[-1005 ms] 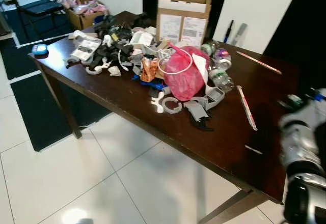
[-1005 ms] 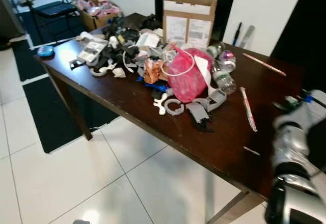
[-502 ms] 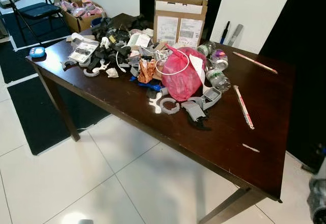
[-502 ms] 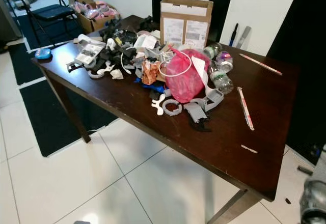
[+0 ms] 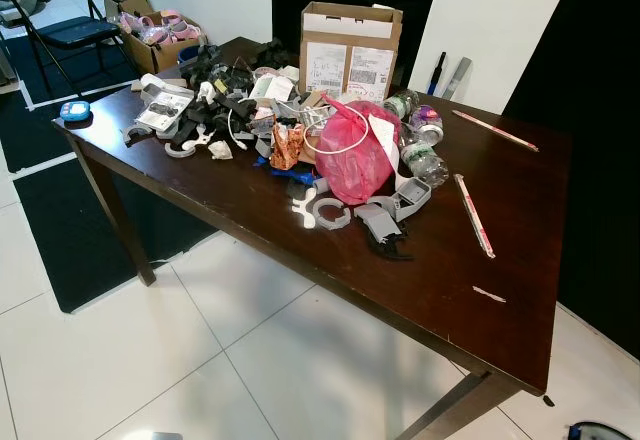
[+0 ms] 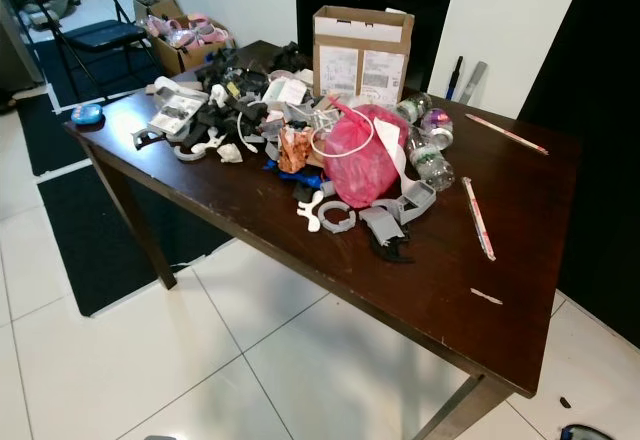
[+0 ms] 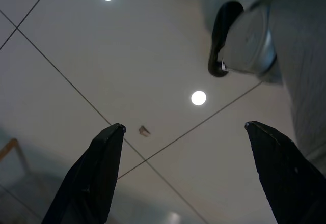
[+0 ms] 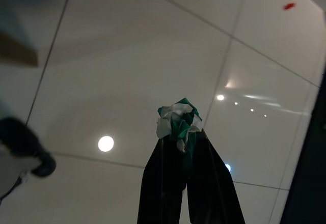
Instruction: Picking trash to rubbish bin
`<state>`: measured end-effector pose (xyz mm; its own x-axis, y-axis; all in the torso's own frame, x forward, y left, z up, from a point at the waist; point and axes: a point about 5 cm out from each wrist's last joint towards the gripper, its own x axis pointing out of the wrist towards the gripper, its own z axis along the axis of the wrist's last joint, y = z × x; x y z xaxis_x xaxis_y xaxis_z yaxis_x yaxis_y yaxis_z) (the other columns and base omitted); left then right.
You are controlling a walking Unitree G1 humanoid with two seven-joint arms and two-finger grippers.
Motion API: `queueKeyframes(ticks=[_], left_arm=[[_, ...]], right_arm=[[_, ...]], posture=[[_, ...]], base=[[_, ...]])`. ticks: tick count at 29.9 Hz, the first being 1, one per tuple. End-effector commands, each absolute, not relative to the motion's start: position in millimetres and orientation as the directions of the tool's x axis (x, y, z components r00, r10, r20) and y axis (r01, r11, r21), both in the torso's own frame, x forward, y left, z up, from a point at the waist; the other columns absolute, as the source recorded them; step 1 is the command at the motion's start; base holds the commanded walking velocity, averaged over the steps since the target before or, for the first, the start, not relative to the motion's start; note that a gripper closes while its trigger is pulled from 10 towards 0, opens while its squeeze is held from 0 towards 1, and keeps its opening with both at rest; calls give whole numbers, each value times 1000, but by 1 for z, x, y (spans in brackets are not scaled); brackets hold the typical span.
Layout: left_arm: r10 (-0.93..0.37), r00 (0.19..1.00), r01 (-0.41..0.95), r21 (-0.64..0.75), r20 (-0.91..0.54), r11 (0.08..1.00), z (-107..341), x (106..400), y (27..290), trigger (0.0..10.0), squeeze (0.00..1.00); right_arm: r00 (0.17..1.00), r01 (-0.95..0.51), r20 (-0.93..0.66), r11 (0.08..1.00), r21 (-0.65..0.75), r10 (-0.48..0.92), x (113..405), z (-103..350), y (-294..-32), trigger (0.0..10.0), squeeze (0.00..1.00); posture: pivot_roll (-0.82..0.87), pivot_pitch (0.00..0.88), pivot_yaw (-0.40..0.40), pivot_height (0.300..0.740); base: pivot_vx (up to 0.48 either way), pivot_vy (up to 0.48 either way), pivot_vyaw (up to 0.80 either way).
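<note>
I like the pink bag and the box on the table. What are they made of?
The pink bag looks like thin plastic: it is crinkled, a little shiny and slumped. The box looks like plain brown cardboard, matte, with stiff open flaps and white paper labels on its front.

Head views sharp, evenly lit; wrist views dim, ceiling-lamp glare on floor tiles [image 7: 153, 56].

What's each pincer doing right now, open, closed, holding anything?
Left pincer: open, holding nothing, above the white tiled floor.
Right pincer: closed on a crumpled green and white wrapper.
</note>
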<state>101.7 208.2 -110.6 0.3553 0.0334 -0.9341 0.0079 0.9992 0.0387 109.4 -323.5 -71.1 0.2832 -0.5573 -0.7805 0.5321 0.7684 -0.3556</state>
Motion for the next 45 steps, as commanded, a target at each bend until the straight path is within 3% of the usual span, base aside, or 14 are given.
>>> queueKeyframes(ticks=[1, 13, 45], left_arm=[[30, 348, 24, 41, -937, 999, -111, 101, 209, 10000, 0], [23, 351, 34, 37, -936, 999, -110, 104, 206, 10000, 0], [16, 339, 68, 41, -941, 997, -112, 100, 202, 10000, 0]], right_arm=[[259, 508, -803, 783, -360, -537, 101, -76, -320, 10000, 0], [279, 346, -856, 877, -334, -436, 113, -84, -295, 10000, 0], [241, 295, -889, 902, -315, -389, 103, -90, -286, 10000, 0]], posture=[[22, 87, -39, 740], [29, 75, -53, 740], [21, 87, -47, 740]], base=[[0, 0, -800], [0, 0, -800], [0, 0, -800]])
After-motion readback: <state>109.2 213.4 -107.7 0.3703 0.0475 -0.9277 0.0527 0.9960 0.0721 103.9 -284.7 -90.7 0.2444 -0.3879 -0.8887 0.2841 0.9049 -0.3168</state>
